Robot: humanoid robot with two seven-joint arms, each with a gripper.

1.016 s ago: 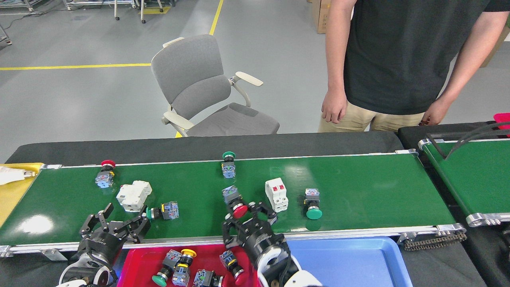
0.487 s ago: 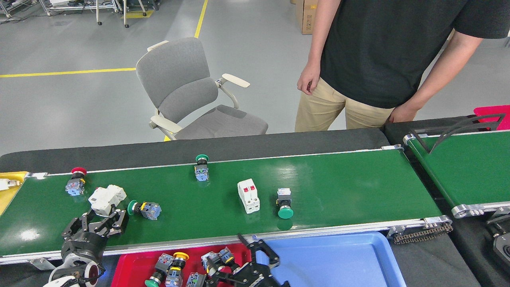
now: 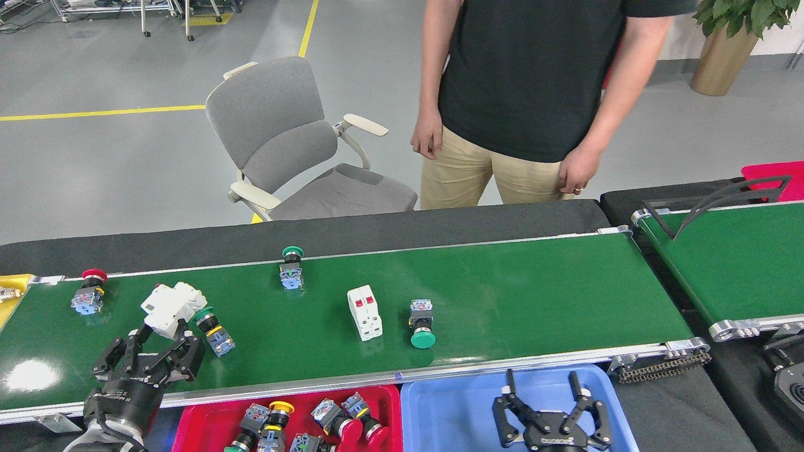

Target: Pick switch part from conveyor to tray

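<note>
Our right gripper (image 3: 545,394) hangs at the bottom right of centre over the blue tray (image 3: 452,414), its fingers spread apart and holding nothing. Our left gripper (image 3: 148,347), lower left, sits over the conveyor (image 3: 534,301) with fingers closed on a white breaker (image 3: 172,307) and beside a green-capped switch part (image 3: 212,330). Further switch parts lie mid-belt near a second white breaker (image 3: 365,312). The red tray (image 3: 198,420) at bottom centre holds several switches.
</note>
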